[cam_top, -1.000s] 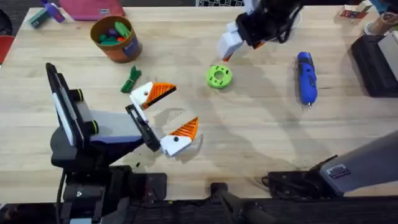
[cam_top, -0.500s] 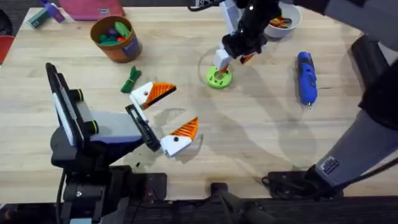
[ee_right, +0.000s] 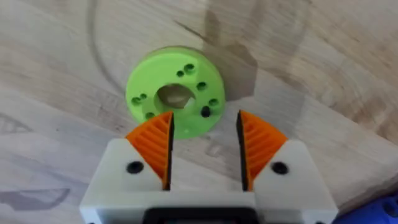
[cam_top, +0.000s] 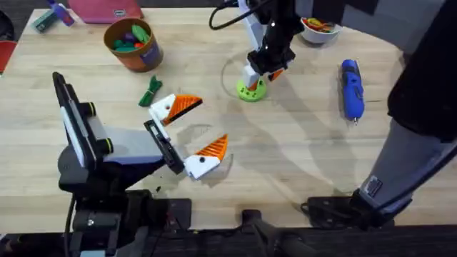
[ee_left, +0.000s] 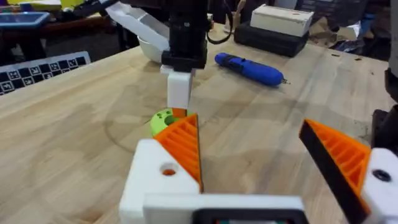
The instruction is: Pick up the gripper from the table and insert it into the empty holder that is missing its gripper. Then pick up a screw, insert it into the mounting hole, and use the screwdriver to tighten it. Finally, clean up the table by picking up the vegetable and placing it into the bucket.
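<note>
Disc (ee_right: 176, 100) holes below right gripper (ee_right: 204, 152), screwdriver (cam_top: 351, 88) beside

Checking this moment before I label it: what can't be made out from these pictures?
- Bucket contents: overhead, too small to name singly.
- Bowl contents: overhead, partly covered by the right arm.
- Green disc near edge: right wrist view, behind the right pincer pads.
- Screwdriver: right wrist view, cut by the corner.

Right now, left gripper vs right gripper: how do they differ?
The left gripper sits low near the table's front with fingers spread wide; the right gripper has a narrower gap. The left gripper has nothing between its fingers; the right gripper points down over the green disc. Both have white fingers with orange ribbed pads.
</note>
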